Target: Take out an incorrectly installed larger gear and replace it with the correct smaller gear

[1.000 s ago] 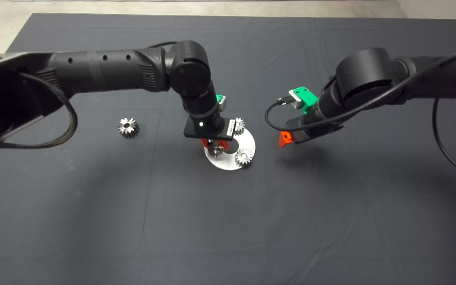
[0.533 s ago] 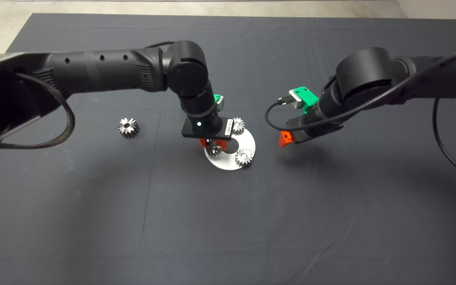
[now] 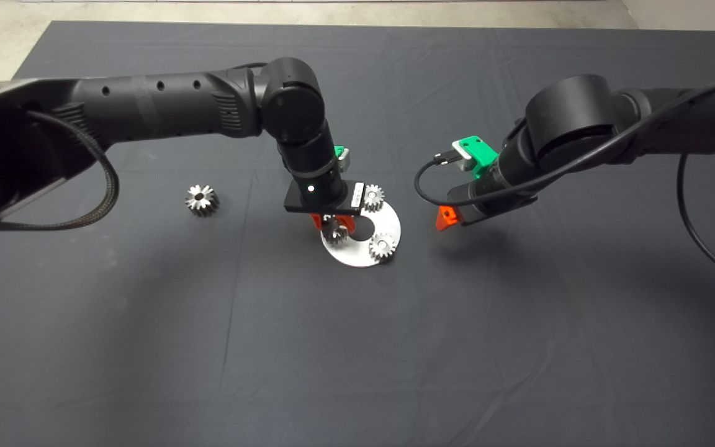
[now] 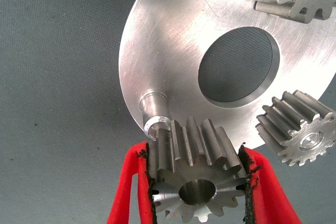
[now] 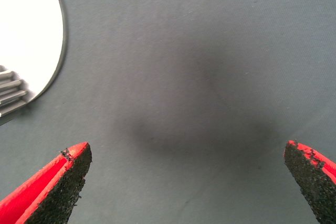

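My left claw (image 4: 198,179) is clamped on a gear (image 4: 195,174), one pad on each toothed flank. It sits at the lower middle of the left wrist view, held clear of its bare peg (image 4: 152,114) on the round metal plate (image 4: 173,40) — the bore is not yet on the peg. Judging by the task, this is the smaller gear, so I am in the installing step. Next: line its bore up with the bare peg and lower it on; the larger gear (image 3: 201,200) lies alone at the left middle of the head view. Two other gears (image 3: 382,246) remain on the plate. My right claw (image 5: 184,182) hovers wide open beside the plate, idle. Since a second ago my left wrist has shifted slightly up and left.
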